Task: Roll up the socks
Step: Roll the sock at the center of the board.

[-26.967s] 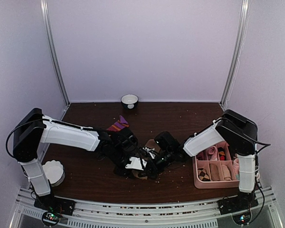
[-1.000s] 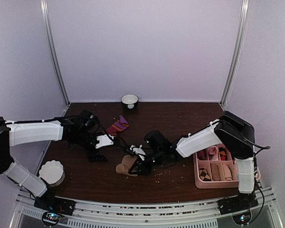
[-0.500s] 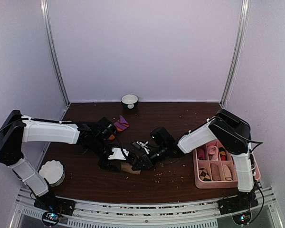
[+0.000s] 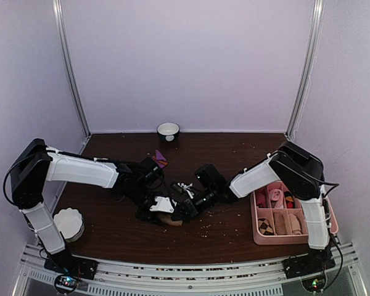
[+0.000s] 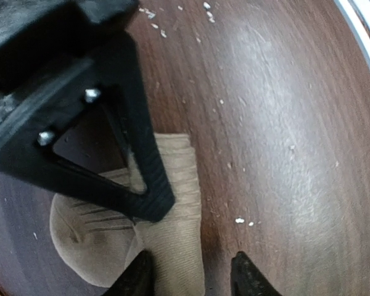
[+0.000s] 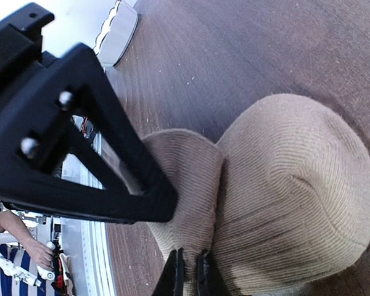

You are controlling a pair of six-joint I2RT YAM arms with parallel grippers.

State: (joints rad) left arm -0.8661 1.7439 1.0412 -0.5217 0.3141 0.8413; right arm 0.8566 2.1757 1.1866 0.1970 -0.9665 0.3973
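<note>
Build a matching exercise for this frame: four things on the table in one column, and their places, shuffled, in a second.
Things:
1. plain tan fabric sock
2. purple and orange striped fabric sock
3. small black bowl with white inside
4. pink divided plastic tray

Places:
A. at the far wall
B. far right, near the front edge
C. centre of the dark wooden table
D. mid-depth, left of centre

Pairs: 1-C, 2-D, 3-A, 4-B

White arm shells point(image 4: 80, 171), black joints point(image 4: 32, 168)
</note>
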